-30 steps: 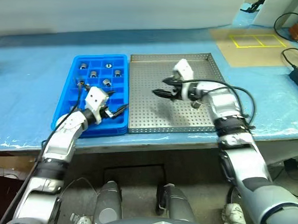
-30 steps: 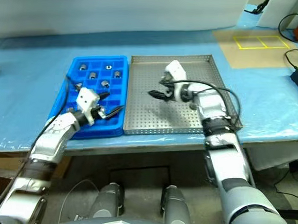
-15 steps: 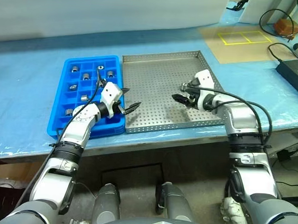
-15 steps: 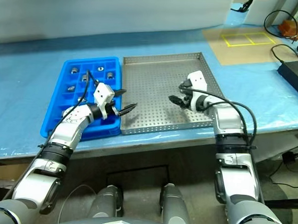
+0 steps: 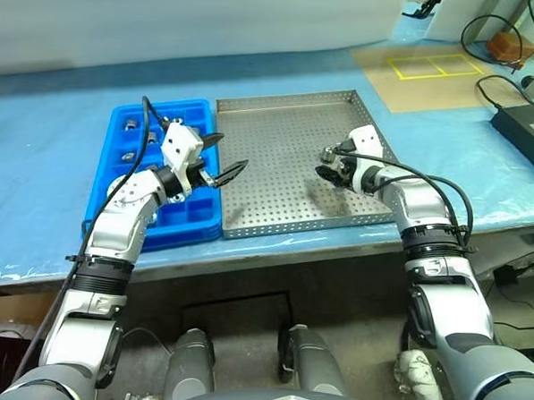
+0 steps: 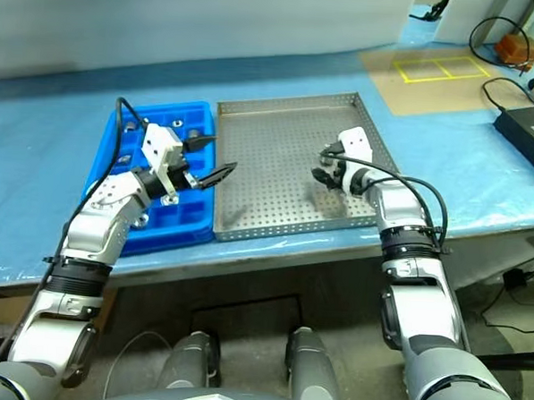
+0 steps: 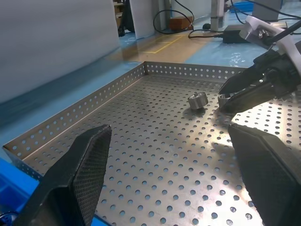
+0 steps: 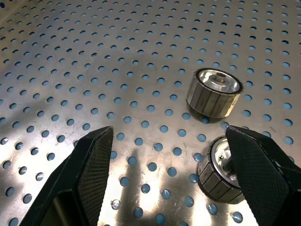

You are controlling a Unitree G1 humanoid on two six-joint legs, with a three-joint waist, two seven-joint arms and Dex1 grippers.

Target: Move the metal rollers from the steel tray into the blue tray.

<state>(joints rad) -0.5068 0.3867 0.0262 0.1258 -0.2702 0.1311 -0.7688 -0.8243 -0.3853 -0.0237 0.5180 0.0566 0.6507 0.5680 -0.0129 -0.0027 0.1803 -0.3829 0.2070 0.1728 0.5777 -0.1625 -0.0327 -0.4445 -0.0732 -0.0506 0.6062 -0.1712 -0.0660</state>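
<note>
Steel tray on the blue-covered desk, nearly bare, perforated floor showing almost everywhere; just two metal rollers left on it, close together toward its right side, one lying partly behind a right fingertip in the right wrist view. Blue tray touching the steel tray's left rim, several far compartments already holding one roller each, near compartments looking empty, some of the grid hidden by the left arm. Right hand low over the steel tray, pointed down at the two rollers, fingers spread wide with nothing between them, one roller just ahead of the gap, the other at the edge of one fingertip. Left hand raised over the seam between the two trays, fingers apart and empty, aimed across the steel tray toward the same pair of rollers. Judging by this layout, most of the job done: bulk of the rollers already sorted into the blue tray, only these last two to fetch. Next step likely a pinch on the nearer roller by the right hand, needing care not to knock its neighbour rolling across the holes
</note>
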